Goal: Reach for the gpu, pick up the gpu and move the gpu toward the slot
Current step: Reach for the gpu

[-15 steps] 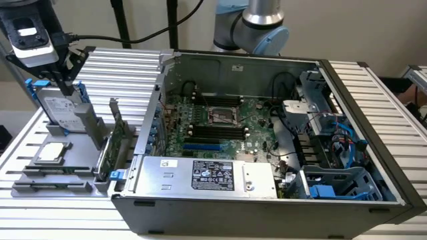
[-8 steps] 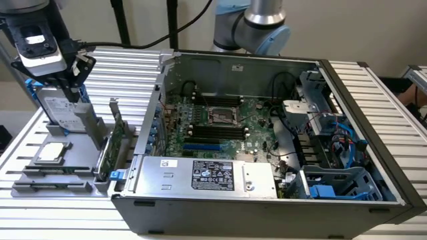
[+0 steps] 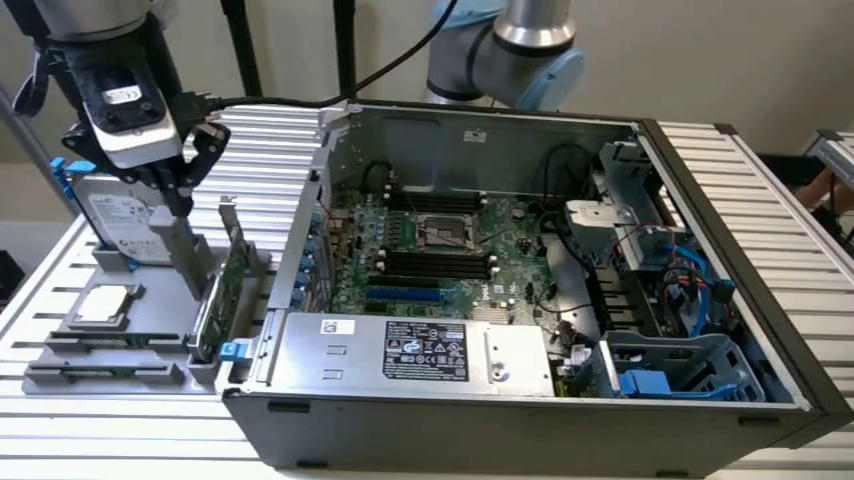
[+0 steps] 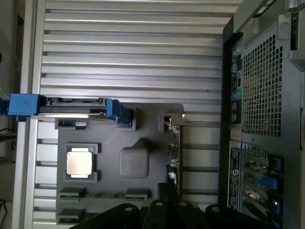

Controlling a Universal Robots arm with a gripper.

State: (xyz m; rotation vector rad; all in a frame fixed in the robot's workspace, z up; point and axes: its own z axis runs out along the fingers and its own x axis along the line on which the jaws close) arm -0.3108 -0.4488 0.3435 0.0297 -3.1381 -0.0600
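Gpu in the exterior view stands on its long edge in a grey holder tray, just beside the outer side wall of the open computer case. Its long axis runs from the near end of the tray away toward the back, about parallel to that wall. Its green face looks toward the exterior view's right, and the silver bracket rises at the far end. The gripper hangs above the tray, to the exterior view's left of the card's bracket end and apart from it, with nothing in its hold. Whether it is open or closed cannot be told. Behind it a grey hard drive with blue rails stands upright in the tray, and a square silver processor lies flat nearer the front.

In the wrist view the gpu is seen edge-on as a thin strip along the tray edge nearest the case, with its bracket at the end farther from the gripper. The gripper's black body sits close to the card's other end. The processor and the hard drive lie on the tray's far side from the card.
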